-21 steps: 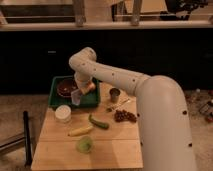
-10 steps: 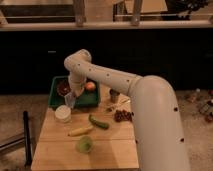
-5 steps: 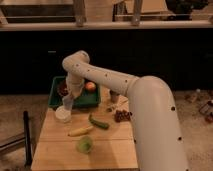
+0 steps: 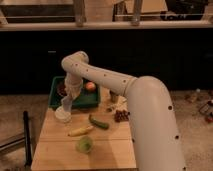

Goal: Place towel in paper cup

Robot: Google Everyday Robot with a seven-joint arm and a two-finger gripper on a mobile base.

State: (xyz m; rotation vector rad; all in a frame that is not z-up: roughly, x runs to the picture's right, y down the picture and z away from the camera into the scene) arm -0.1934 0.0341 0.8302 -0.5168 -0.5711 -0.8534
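Observation:
The white paper cup (image 4: 63,116) stands upright near the left edge of the wooden table (image 4: 105,152). My gripper (image 4: 68,102) points down directly over the cup, just above its rim, at the end of the white arm (image 4: 107,80) that arches in from the right. A pale shape hangs below the wrist toward the cup's mouth. It may be the towel (image 4: 66,106), but I cannot separate it from the gripper.
A green tray (image 4: 80,101) sits behind the cup with an orange fruit (image 4: 90,86) and a dark bowl (image 4: 60,89) in it. On the table lie a banana (image 4: 80,131), a green vegetable (image 4: 98,122), a green apple (image 4: 84,145), a dark cluster (image 4: 120,116) and a brown cup (image 4: 114,97).
The gripper has moved from over the green tray to the left and forward, and down, ending just above the paper cup.

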